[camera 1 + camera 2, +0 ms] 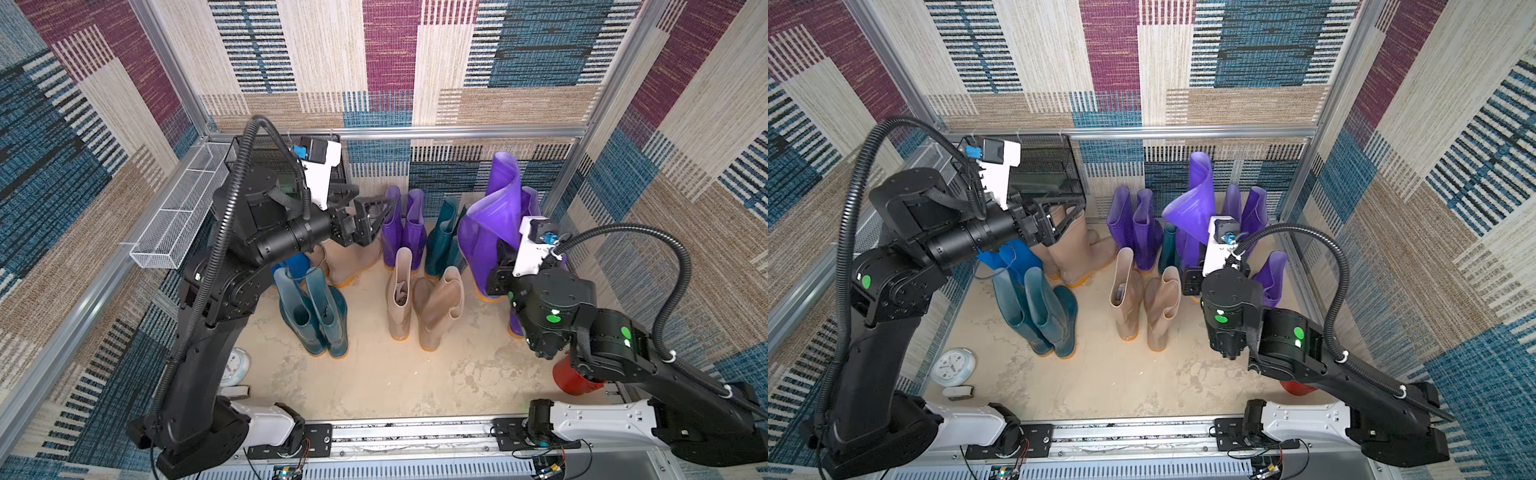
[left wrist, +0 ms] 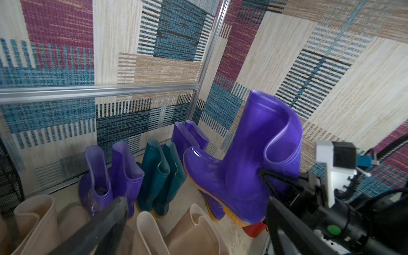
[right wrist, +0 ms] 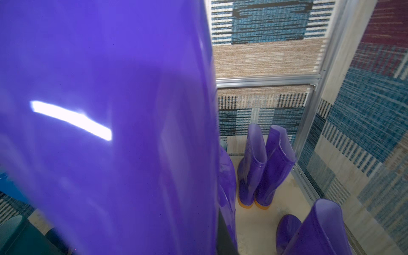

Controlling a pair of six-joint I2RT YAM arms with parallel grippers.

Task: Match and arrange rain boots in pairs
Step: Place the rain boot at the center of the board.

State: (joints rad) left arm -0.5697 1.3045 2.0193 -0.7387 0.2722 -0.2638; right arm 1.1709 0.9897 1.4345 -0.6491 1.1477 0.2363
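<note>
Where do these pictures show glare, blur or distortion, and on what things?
Right wrist view: the lifted purple boot fills most of the frame, soft, with one white glare streak. Left wrist view: that boot and the wall rail are slightly smeared. Both top views: sharp, evenly lit, frame posts leaning outward.

I log the purple boot [image 3: 110, 154] glossy and smooth; wall covering [image 1: 390, 62] woven cloth, rough; floor [image 1: 374, 374] matt, blotchy; frame rail [image 1: 457, 134] bare metal.

Purple, teal, beige rain boots [image 1: 401, 299] upright in pairs; purple boot [image 1: 492, 224] aloft.
</note>
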